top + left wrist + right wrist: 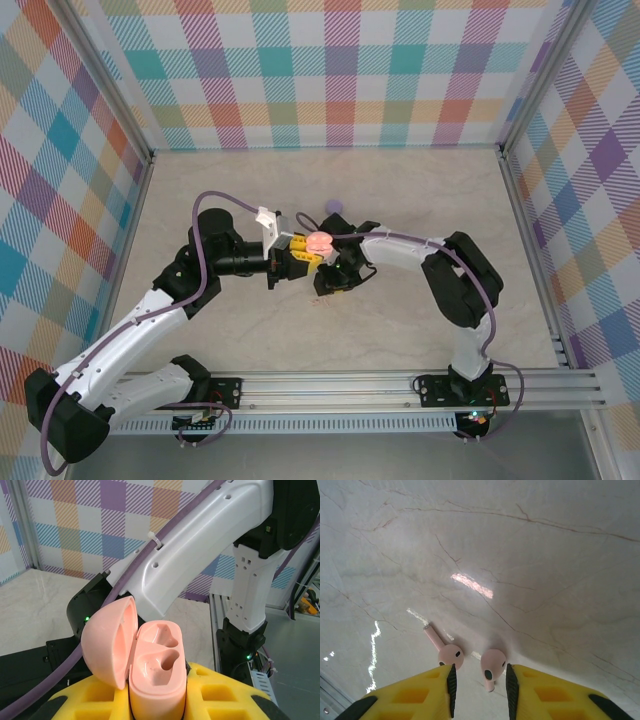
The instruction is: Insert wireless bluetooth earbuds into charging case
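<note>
Left hand (157, 705) clamped on open pink case (155, 672); right hand (480, 682) parted around pink earbud (493, 663), second earbud (450, 654) just outside one fingertip, on desk (530, 555).

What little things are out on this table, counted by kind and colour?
Pale pink earbuds: 2
Pink charging case, lid open, both wells empty: 1
Lilac round item, too small to tell what it is: 1
Total: 4

Case (157, 680) in left end effector (158, 702); two earbuds (451, 655) (492, 664) on table (520, 555), at right end effector (480, 690).
</note>
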